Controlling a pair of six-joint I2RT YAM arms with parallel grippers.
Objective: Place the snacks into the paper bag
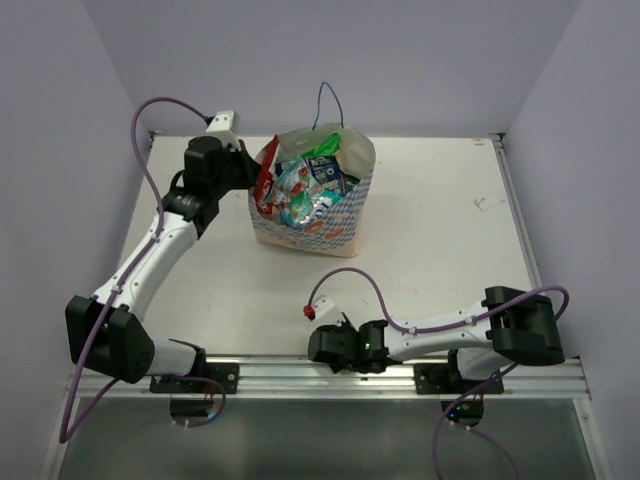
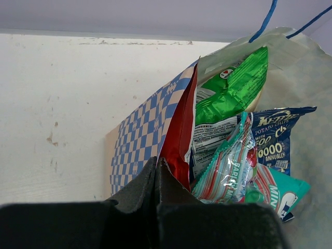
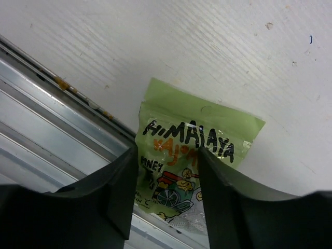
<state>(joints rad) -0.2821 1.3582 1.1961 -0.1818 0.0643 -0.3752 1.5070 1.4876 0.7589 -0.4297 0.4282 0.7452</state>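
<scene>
The paper bag (image 1: pixel 335 228) stands at the back middle of the table, mouth open. Inside it are a red packet (image 2: pixel 179 135), a green-white chip bag (image 2: pixel 233 85), a dark blue packet (image 2: pixel 280 135) and a striped candy packet (image 2: pixel 233 166). My left gripper (image 1: pixel 248 172) (image 2: pixel 157 162) is shut on the bag's left rim, beside the red packet. A tiny yellow-green sachet (image 3: pixel 207 129) lies flat at the table's near edge, partly over the rail. My right gripper (image 1: pixel 318 345) (image 3: pixel 166 153) hangs low over it, jaws apart, one finger on each side of the sachet.
An aluminium rail (image 3: pixel 57 98) runs along the near edge right under the right gripper. The bag's blue string handle (image 1: pixel 330 100) sticks up at the back. Lilac walls close in the table (image 1: pixel 450 220) on three sides. Purple cables trail from both arms.
</scene>
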